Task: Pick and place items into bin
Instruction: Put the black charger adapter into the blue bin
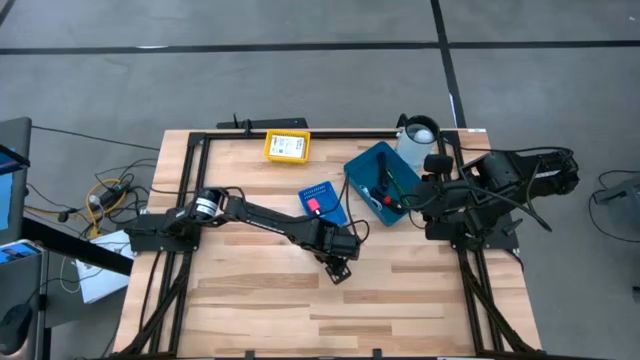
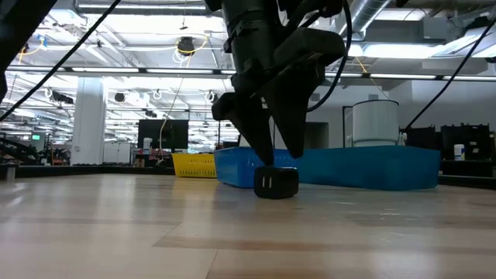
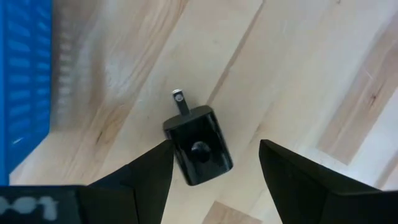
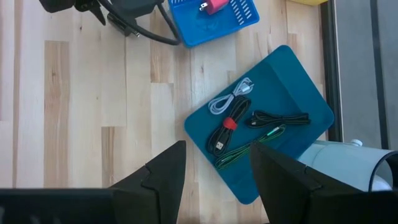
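Observation:
A small black plug-in charger [image 3: 197,146] lies flat on the bare wood, its metal prong [image 3: 180,97] sticking out of one end. My left gripper [image 3: 214,149] is open and points down over it, one finger on each side; in the low view its tips [image 2: 277,159] reach the top of the charger [image 2: 276,182]. The blue bin [image 4: 298,134] holds a white cable [image 4: 229,96], black cables [image 4: 227,130] and a green one [image 4: 249,149]. My right gripper [image 4: 217,152] hangs partly open above the bin's near corner [image 1: 405,203]. My left gripper comes at the charger from above, pointing down, with its fingers astride the body. One fingertip [image 3: 163,155] shows right at the charger's edge [image 3: 174,152]; whether it touches I cannot tell. The charger lies on the table.
A small blue slotted tray [image 1: 322,203] with a red piece [image 1: 314,206] lies behind the charger, left of the bin. A yellow box [image 1: 286,146] and a white cylinder [image 1: 418,135] stand near the far edge. Bare wood stretches toward the near edge.

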